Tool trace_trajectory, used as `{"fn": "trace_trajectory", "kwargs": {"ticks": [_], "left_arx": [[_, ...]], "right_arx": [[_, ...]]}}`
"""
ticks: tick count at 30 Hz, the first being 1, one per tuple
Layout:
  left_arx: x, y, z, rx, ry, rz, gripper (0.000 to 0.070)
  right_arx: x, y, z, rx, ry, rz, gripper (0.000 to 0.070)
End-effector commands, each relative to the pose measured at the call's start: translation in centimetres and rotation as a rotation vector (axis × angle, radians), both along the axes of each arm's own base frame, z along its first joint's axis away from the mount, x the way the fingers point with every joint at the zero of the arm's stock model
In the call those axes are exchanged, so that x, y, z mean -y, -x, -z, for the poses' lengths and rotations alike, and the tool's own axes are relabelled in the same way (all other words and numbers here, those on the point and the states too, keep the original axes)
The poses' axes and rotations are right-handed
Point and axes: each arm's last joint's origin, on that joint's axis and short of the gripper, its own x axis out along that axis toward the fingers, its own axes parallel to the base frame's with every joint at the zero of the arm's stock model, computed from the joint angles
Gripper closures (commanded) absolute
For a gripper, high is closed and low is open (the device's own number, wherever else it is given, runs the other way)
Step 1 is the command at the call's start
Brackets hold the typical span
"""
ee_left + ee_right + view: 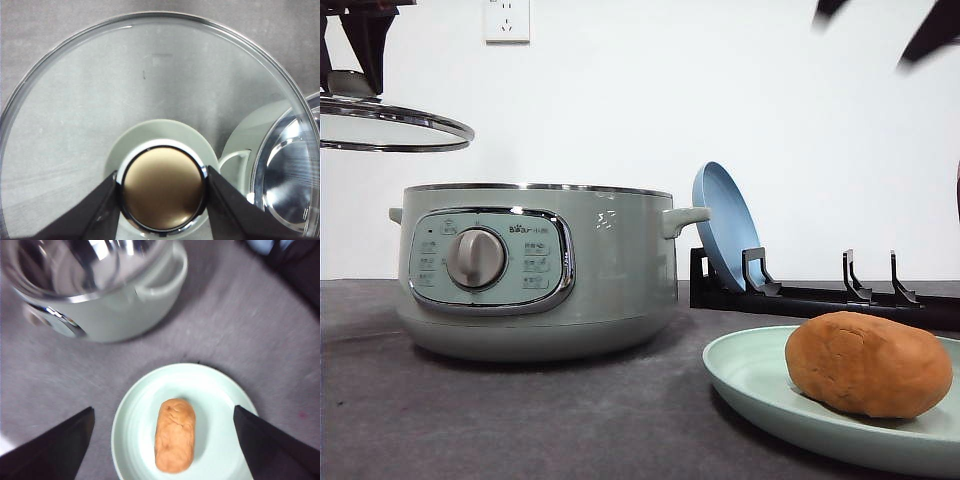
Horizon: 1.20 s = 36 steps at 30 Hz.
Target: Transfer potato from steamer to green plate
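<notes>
Resting lengthwise near the middle of the green plate [215, 390], the potato [174, 441] already sits where the task wants it, so the step in hand looks like clearing away and closing up rather than carrying. Seen from the right wrist, the right claw [162, 440] hangs released above the plate, its two dark fingers [60, 445] spread wide on either side of the potato and touching nothing; the best move is to lift straight up, so neither finger clips the rim or nudges the potato off centre. The left claw [162, 200] is clenched on the lid knob [164, 189], holding the glass lid [395, 125] aloft at about ten o'clock from the steamer [535, 270], whose mouth stands open. If the lid is to go back, keep it level, centre it over the chrome rim and lower slowly. In the front view the plate lies on the grey bench [500, 420] at about four o'clock from the steamer, clear of it. A blue plate [725, 225] leans in a black rack [820, 295] behind; the right wrist picture is somewhat blurred, so the fingers' clearance from the rim is only probable.
</notes>
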Motion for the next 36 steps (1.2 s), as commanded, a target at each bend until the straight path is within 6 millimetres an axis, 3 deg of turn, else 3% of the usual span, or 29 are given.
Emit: {"fn": "trace_trajectory", "kwargs": {"ticks": [1,4,10,18,26,36], "left_arx": [[0.2,0.1,-1.1,0.055,0.0,0.007,0.069],[0.4,0.1,-1.1,0.052,0.0,0.013,0.069],[1.3,0.1,-1.1,0.053,0.001,0.038,0.069],[3.3,0.3,-1.0,0.051,0.002,0.094,0.069],[5.9,0.6,-1.0,0.048,0.007,0.162,0.069],[11.6,2.2,-1.0,0.036,0.01,0.325,0.069]], "right_arx": [[0.8,1.4,-1.4,0.033,-0.005,-0.014,0.0139],[2.5,4.2,-2.8,0.067,-0.024,-0.016,0.0139],[5.4,8.9,-3.3,0.132,-0.065,-0.014,0.0139],[7.8,12.8,-3.5,0.245,-0.164,0.006,0.0139],[8.4,13.8,-3.5,0.282,-0.18,0.013,0.0139],[8.5,13.7,-3.5,0.299,-0.155,0.058,0.0139]]}}
